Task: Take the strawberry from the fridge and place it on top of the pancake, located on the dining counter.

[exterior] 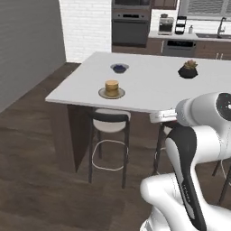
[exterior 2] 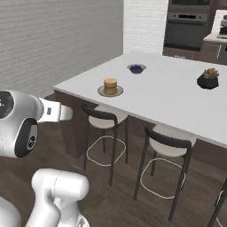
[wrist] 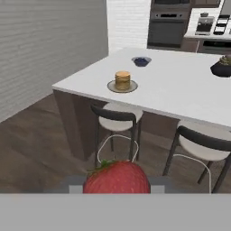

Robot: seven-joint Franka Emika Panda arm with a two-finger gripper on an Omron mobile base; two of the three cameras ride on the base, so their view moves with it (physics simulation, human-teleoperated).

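A red strawberry with a green leaf sits at the bottom of the hand view, and my gripper is shut on it, a grey finger on each side. The hand hangs in front of the dining counter, short of its near edge and above the stools. The pancake is a short golden stack on a round grey plate near the counter's front left corner, ahead of the gripper and some way off. The fridge is out of view.
A small bowl of blue berries stands behind the pancake. A dark potted plant sits farther right on the counter. Two dark-backed stools stand under the near edge. A grey wall runs along the left.
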